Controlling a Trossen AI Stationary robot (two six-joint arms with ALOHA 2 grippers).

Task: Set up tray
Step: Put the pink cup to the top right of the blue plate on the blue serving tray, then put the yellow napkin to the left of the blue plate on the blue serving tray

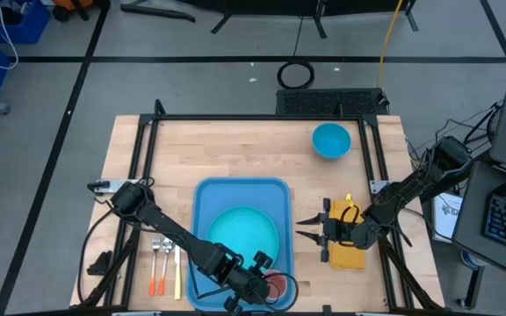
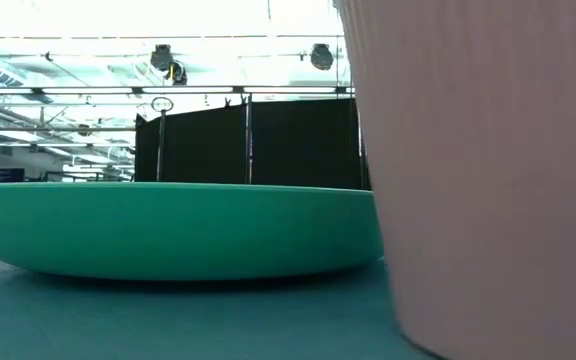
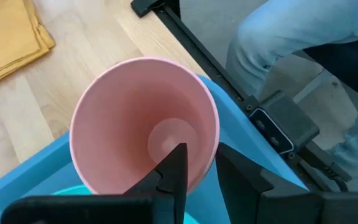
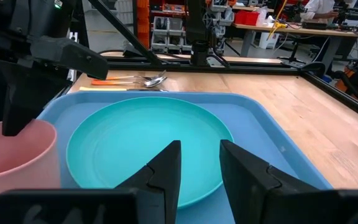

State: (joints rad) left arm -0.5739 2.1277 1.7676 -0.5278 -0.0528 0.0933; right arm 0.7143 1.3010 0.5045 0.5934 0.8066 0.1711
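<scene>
The blue tray (image 1: 211, 195) lies mid-table with the turquoise plate (image 1: 244, 233) flat on it. A pink cup (image 1: 277, 285) stands upright on the tray's near right corner, beside the plate (image 2: 168, 230). My left gripper (image 1: 263, 279) hangs over the cup (image 3: 142, 118), open, with one finger (image 3: 174, 168) inside it and the other (image 3: 241, 180) outside its wall. A gap shows between the inner finger and the wall. My right gripper (image 1: 304, 228) is open at the tray's right edge, pointing level across the tray (image 4: 272, 124), its wrist above the yellow napkin (image 1: 348, 256).
A fork, a spoon and a knife lie on the wood left of the tray. A small blue bowl (image 1: 330, 140) sits at the far right of the table. A black frame (image 1: 235, 118) rims the table. A person's legs (image 3: 303, 37) stand just past the near edge.
</scene>
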